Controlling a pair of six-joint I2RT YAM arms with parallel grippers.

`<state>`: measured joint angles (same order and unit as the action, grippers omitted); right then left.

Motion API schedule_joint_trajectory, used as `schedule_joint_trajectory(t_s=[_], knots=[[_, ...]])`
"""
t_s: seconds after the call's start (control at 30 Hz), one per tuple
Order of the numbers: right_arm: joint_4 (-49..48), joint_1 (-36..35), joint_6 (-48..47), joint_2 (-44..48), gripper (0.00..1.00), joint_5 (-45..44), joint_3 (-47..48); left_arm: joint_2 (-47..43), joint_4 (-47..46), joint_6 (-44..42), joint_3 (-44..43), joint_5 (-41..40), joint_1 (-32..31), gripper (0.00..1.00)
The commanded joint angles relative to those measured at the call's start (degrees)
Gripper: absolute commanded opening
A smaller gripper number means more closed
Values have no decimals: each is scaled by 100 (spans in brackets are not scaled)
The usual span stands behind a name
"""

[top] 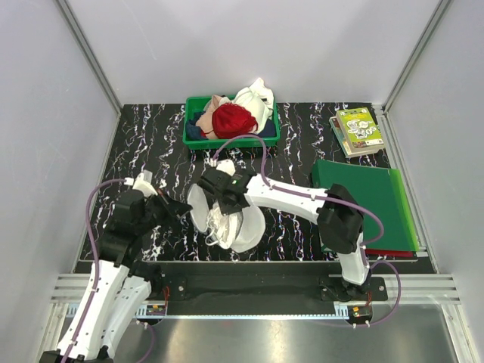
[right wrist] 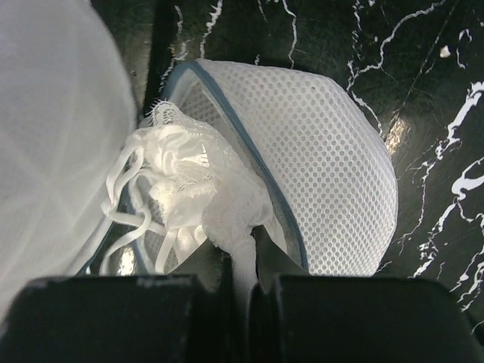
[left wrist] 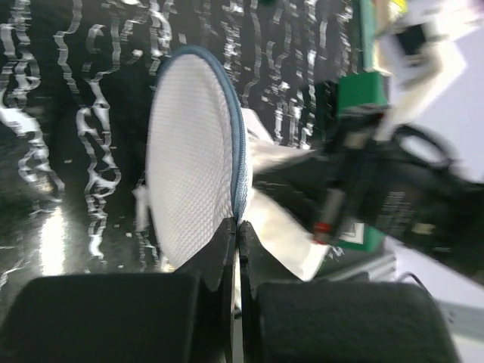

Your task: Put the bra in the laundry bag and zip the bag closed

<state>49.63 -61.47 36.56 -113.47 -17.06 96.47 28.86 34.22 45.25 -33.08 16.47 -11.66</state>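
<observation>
The laundry bag (top: pixel 248 227) lies open near the table's front, a white mesh dome with a grey zip rim. My left gripper (top: pixel 184 209) is shut on the rim of its left half (left wrist: pixel 189 151), pinching the zip edge (left wrist: pixel 238 221) and holding that half upright. My right gripper (top: pixel 225 208) is shut on the bra (right wrist: pixel 197 181), white lace with thin looping straps, and holds it bunched in the gap between the two halves. The other half (right wrist: pixel 333 159) lies dome up to the right of the bra. The bra's fabric also shows in the left wrist view (left wrist: pixel 283 231).
A green bin (top: pixel 190 121) at the back holds a red garment (top: pixel 233 119), a beige cloth (top: pixel 219 103) and white clothes (top: pixel 257 97). A book (top: pixel 358 130) lies at the back right. Green folders (top: pixel 370 200) lie to the right, under the right arm.
</observation>
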Motion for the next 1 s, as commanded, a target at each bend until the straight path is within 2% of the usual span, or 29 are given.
schedule_joint_trajectory(t_s=[0.0,0.13,0.23,0.27,0.3,0.33,0.37,0.47,0.5,0.57,0.6,0.63,0.7,0.77,0.8,0.83,0.9,0.97], knots=[[144,-198,826,-105,0,-1183,-259,-12,-565,27,-374,813,15,0],[153,-198,1134,-18,0,-1712,-593,-39,-373,-78,-743,876,6,0],[65,-190,1187,192,0,-1696,-892,-21,520,-342,-998,140,6,0],[-144,-198,1135,272,0,-1635,-1084,-21,707,-351,-938,-393,6,0],[-259,-190,1117,351,0,-1547,-1182,-30,848,-316,-876,-608,6,3],[-400,-198,1039,465,0,-1485,-1270,-12,972,-289,-806,-758,6,8],[-532,-198,977,501,0,-1450,-1358,-30,1138,-263,-640,-985,6,24],[-612,-198,889,466,0,-1335,-1358,-424,1368,-62,-533,-1487,-3,36],[-638,-198,880,457,0,-1248,-1358,-556,1342,-43,-585,-1558,6,45],[-752,-198,880,466,0,-1116,-1402,-470,1412,-174,-743,-1840,6,55],[-805,-198,880,492,0,-1081,-1420,-391,1447,-218,-935,-1901,6,64],[-901,-190,871,501,0,-1037,-1446,-338,1430,-254,-998,-1902,6,65],[-955,-198,827,519,0,-975,-1446,-189,1220,-394,-1043,-1535,-3,63],[-990,-190,739,501,0,-922,-1385,74,624,-395,-859,-508,-3,47],[-990,-190,713,493,0,-913,-1367,198,378,-308,-745,-87,-3,34],[-1016,-190,695,493,1,-896,-1332,321,-164,-176,-361,674,-20,29],[-1043,-164,669,510,5,-843,-1315,741,-581,158,-42,1050,-151,19],[-1104,-155,634,519,6,-782,-1314,962,-1029,299,240,1147,-301,14]])
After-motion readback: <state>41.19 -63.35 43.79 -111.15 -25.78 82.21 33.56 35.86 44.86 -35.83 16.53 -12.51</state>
